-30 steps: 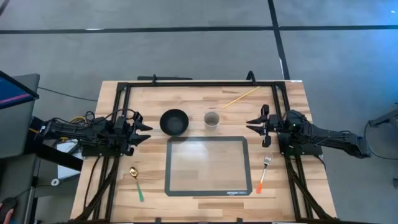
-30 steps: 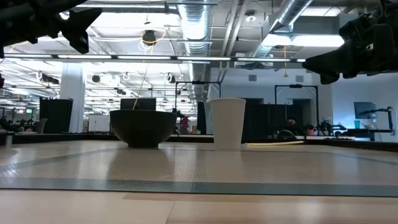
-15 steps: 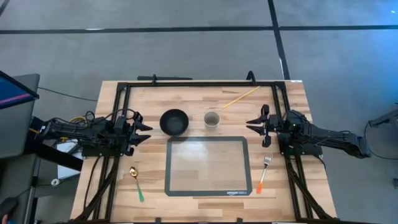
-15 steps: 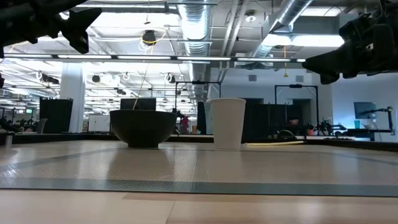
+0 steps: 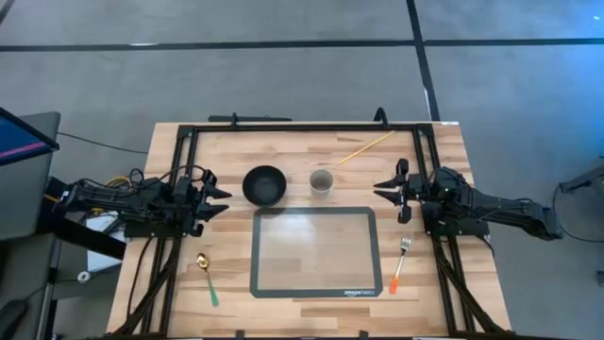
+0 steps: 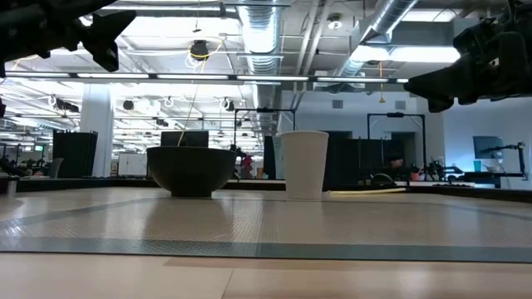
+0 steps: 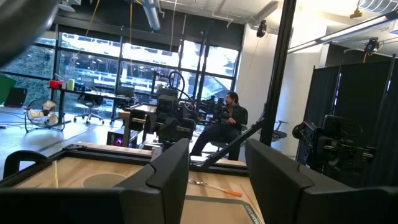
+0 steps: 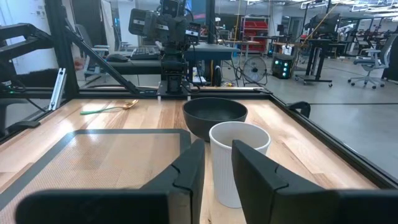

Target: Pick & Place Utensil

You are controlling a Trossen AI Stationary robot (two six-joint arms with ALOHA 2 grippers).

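A gold spoon with a green handle lies flat on the wood at the near left; it also shows in the right wrist view. A fork with an orange handle lies flat at the near right; it shows in the left wrist view. A black bowl and a white cup stand beyond a clear mat. My left gripper is open at the table's left side, empty. My right gripper is open at the right side, empty.
A thin yellow stick lies at the far right of the table. A black frame runs around the table's edges. A person sits in the room beyond the table.
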